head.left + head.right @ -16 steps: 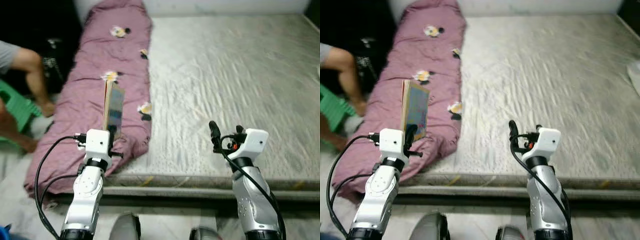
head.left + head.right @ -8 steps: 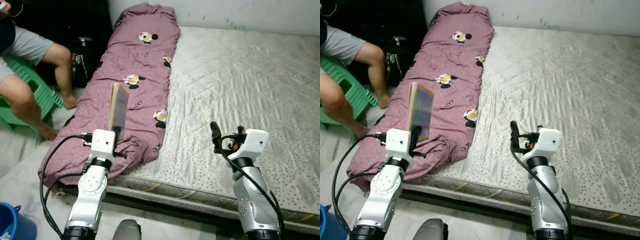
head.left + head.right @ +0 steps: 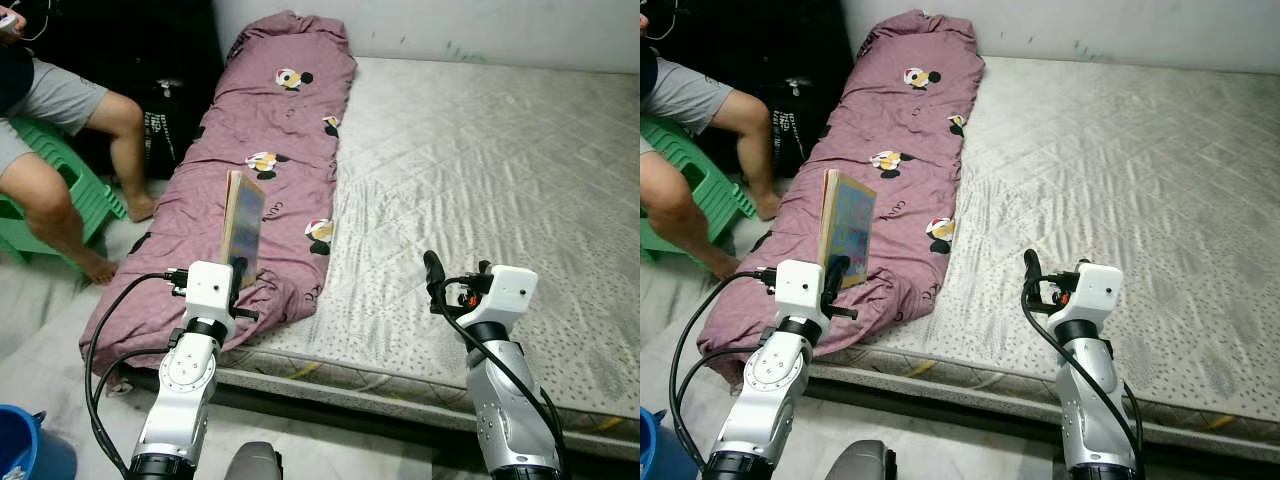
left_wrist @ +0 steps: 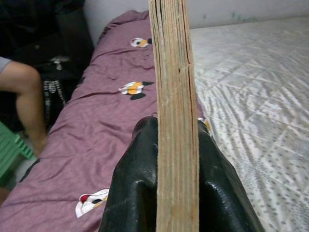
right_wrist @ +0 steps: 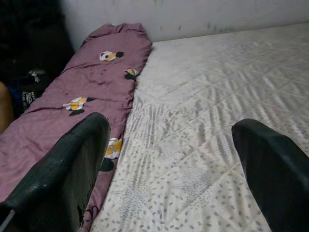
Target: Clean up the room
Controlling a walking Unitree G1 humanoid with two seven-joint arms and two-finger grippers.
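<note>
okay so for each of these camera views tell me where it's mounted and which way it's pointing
Left and right eye views: on the head, looking forward and down at the mattress; both silver arms show.
Left wrist view: on the left wrist, looking along the left gripper, shut on an upright book.
Right wrist view: on the right wrist, looking along the open right gripper.
Shared: the purple blanket appears in all.

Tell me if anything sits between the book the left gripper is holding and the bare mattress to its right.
The left gripper holds the book upright above the purple quilt. The quilt's right edge lies between it and the bare mattress. Nothing else visible is in the way.
</note>
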